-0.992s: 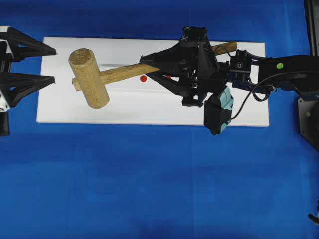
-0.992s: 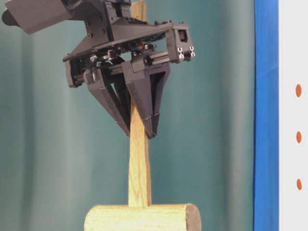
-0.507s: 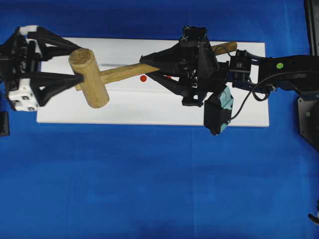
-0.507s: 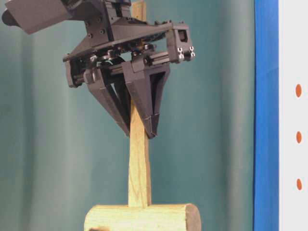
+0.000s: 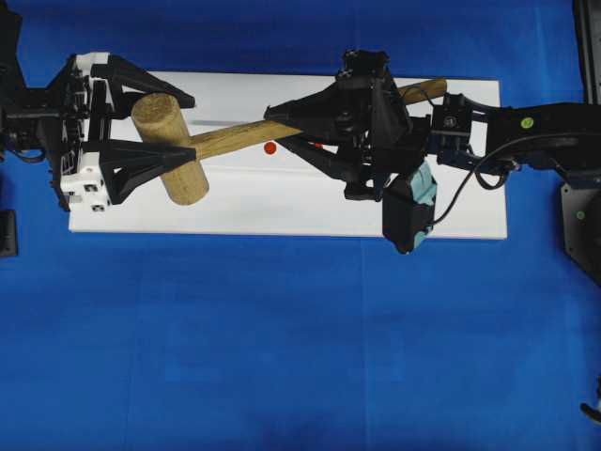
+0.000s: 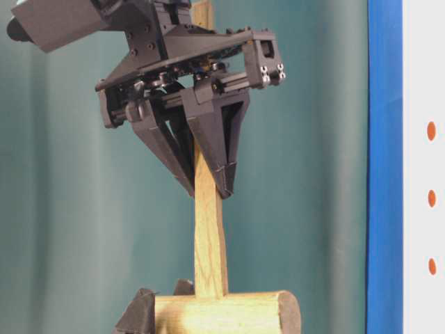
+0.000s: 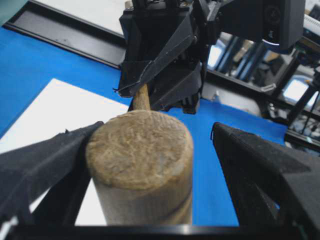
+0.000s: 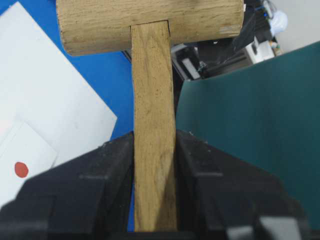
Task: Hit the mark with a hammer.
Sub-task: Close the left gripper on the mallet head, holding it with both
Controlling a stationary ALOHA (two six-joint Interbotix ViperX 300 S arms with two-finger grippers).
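Right gripper (image 5: 282, 125) clamps flat wooden handle of hammer (image 5: 169, 148).

The hammer (image 5: 202, 143), a light-brown wooden mallet with a thick cylindrical head and slim flat handle, hangs above the white board (image 5: 282, 202), head over the board's left end.

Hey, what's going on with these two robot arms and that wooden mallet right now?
The right gripper is clamped on the handle of the wooden mallet, holding it over the white board. The left gripper sits with its open jaws on either side of the mallet's head; one finger looks to be against it, the other stands apart. A red dot lies on the board beside the handle, not yet struck.
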